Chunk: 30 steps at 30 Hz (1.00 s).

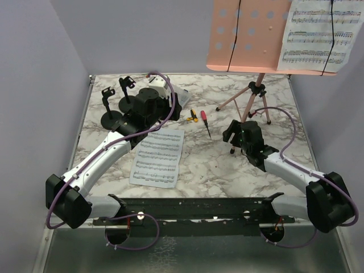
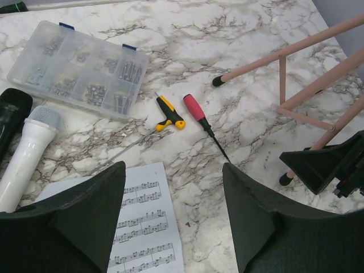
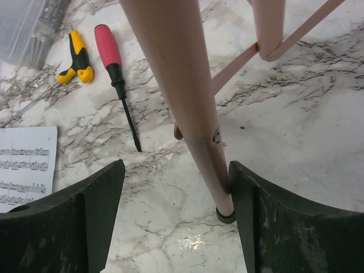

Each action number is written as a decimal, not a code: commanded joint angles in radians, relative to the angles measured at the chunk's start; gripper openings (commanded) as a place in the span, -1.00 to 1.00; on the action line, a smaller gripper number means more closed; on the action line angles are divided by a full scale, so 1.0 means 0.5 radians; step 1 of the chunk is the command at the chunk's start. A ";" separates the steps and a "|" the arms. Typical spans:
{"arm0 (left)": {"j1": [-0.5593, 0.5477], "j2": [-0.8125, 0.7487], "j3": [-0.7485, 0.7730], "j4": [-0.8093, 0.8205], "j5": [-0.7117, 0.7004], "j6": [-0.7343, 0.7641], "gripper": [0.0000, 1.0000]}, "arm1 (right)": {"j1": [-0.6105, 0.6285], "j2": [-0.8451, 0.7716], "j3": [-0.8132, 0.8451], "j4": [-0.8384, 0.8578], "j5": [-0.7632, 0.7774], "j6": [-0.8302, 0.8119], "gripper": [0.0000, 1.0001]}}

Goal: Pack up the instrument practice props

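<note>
Straddling tripod leg (image 3: 170, 74), R gripper (image 3: 175, 168) (jaws apart) — off-centre

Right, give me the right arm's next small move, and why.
Probably close the right gripper on the pink tripod leg: the leg sits between its open jaws, nearer one finger, foot on the marble table. Gripping it seems the way to start lifting the tripod.

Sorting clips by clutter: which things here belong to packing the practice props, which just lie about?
Job: pink tripod, table sheet-music page, desk sheet-music page, grey-headed microphone, black microphone, nearer mic holder, farther mic holder.
Lying about: compartment box, yellow screwdriver, red screwdriver.
</note>
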 commanded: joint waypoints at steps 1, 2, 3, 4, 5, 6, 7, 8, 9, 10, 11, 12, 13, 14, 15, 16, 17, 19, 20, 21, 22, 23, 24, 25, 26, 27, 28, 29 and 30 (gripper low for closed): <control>-0.011 -0.038 0.032 0.021 0.040 -0.037 0.41 | 0.144 0.115 0.112 0.097 0.111 0.130 0.54; -0.011 -0.039 0.038 0.020 0.043 -0.041 0.41 | 0.177 0.138 0.139 0.100 0.134 0.142 0.54; -0.011 -0.041 0.042 0.020 0.047 -0.041 0.41 | 0.206 0.168 0.160 0.101 0.153 0.153 0.54; -0.011 -0.043 0.049 0.022 0.051 -0.041 0.41 | 0.228 0.194 0.179 0.099 0.162 0.168 0.54; -0.011 -0.046 0.058 0.020 0.057 -0.045 0.41 | 0.244 0.220 0.203 0.100 0.165 0.182 0.54; -0.011 -0.048 0.066 0.020 0.063 -0.046 0.41 | 0.257 0.247 0.221 0.101 0.165 0.198 0.54; -0.014 -0.050 0.071 0.021 0.071 -0.047 0.41 | 0.270 0.270 0.240 0.101 0.165 0.210 0.54; -0.015 -0.058 0.074 0.019 0.078 -0.047 0.41 | 0.280 0.296 0.259 0.103 0.165 0.220 0.54; -0.014 -0.064 0.079 0.020 0.082 -0.051 0.41 | 0.291 0.316 0.280 0.102 0.165 0.225 0.54; -0.014 -0.071 0.081 0.019 0.085 -0.050 0.41 | 0.303 0.338 0.301 0.103 0.165 0.228 0.54; -0.014 -0.076 0.081 0.021 0.085 -0.050 0.40 | 0.314 0.361 0.320 0.106 0.165 0.229 0.54; -0.017 -0.078 0.085 0.020 0.090 -0.050 0.41 | 0.323 0.382 0.339 0.109 0.165 0.232 0.54; -0.017 -0.085 0.089 0.020 0.097 -0.050 0.40 | 0.332 0.403 0.358 0.116 0.161 0.232 0.54; -0.017 -0.089 0.093 0.020 0.105 -0.054 0.41 | 0.339 0.423 0.376 0.121 0.153 0.235 0.54; -0.019 -0.095 0.101 0.019 0.114 -0.055 0.41 | 0.347 0.449 0.393 0.126 0.146 0.236 0.54; -0.022 -0.097 0.106 0.021 0.125 -0.056 0.41 | 0.356 0.468 0.408 0.128 0.143 0.235 0.54; -0.023 -0.101 0.111 0.019 0.135 -0.059 0.41 | 0.365 0.484 0.423 0.132 0.139 0.233 0.54; -0.031 -0.111 0.118 0.022 0.155 -0.062 0.41 | 0.374 0.499 0.438 0.139 0.129 0.227 0.54; -0.035 -0.117 0.121 0.022 0.167 -0.063 0.41 | 0.380 0.499 0.442 0.137 0.134 0.225 0.54; -0.041 -0.122 0.125 0.022 0.182 -0.063 0.41 | 0.378 0.490 0.440 0.129 0.143 0.222 0.54; -0.048 -0.128 0.131 0.022 0.187 -0.062 0.41 | 0.378 0.471 0.435 0.113 0.157 0.220 0.54; -0.057 -0.133 0.137 0.023 0.210 -0.063 0.41 | 0.379 0.444 0.426 0.097 0.170 0.213 0.54; -0.068 -0.140 0.144 0.028 0.250 -0.059 0.41 | 0.381 0.405 0.414 0.081 0.183 0.200 0.54; -0.083 -0.147 0.153 0.032 0.273 -0.053 0.41 | 0.380 0.363 0.401 0.062 0.195 0.186 0.54; -0.099 -0.156 0.163 0.039 0.295 -0.044 0.41 | 0.381 0.310 0.390 0.040 0.209 0.167 0.55; -0.118 -0.163 0.173 0.049 0.317 -0.038 0.41 | 0.381 0.256 0.378 0.012 0.222 0.148 0.55; -0.138 -0.167 0.182 0.060 0.343 -0.031 0.41 | 0.378 0.200 0.370 -0.023 0.237 0.127 0.55; -0.162 -0.172 0.196 0.074 0.361 -0.024 0.41 | 0.381 0.136 0.361 -0.080 0.252 0.108 0.55; -0.191 -0.174 0.210 0.090 0.376 -0.015 0.41 | 0.378 0.076 0.355 -0.124 0.265 0.087 0.55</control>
